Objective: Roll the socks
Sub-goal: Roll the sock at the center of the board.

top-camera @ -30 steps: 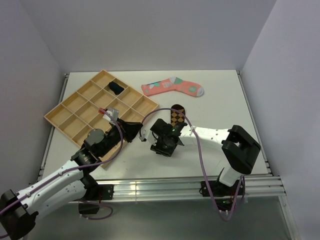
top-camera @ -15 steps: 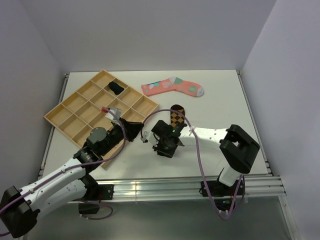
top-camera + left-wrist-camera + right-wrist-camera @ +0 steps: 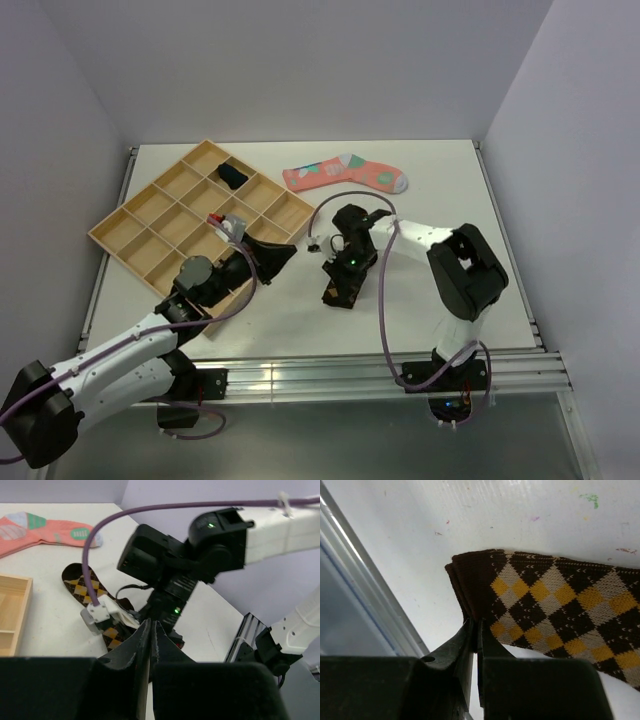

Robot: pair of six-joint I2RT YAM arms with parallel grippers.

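While right end effector point(image 3: 474, 623) pinches diamond-patterned sock point(image 3: 545, 600), left end effector point(image 3: 151, 625) closed.

I work in a robotics lab cell: a white counter point(image 3: 450, 200) boxed in by plain pale walls point(image 3: 300, 70), aluminium rail point(image 3: 330, 378) at its near edge, purple cable point(image 3: 200, 503) running along my arm.

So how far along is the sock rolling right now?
Not done yet; the navy sock sits bundled in a compartment of the wooden tray. In hand: the right gripper is shut on one end of the brown diamond sock, not yet rolled; the left gripper is shut nearby. Left: the pink sock lies flat at the back.
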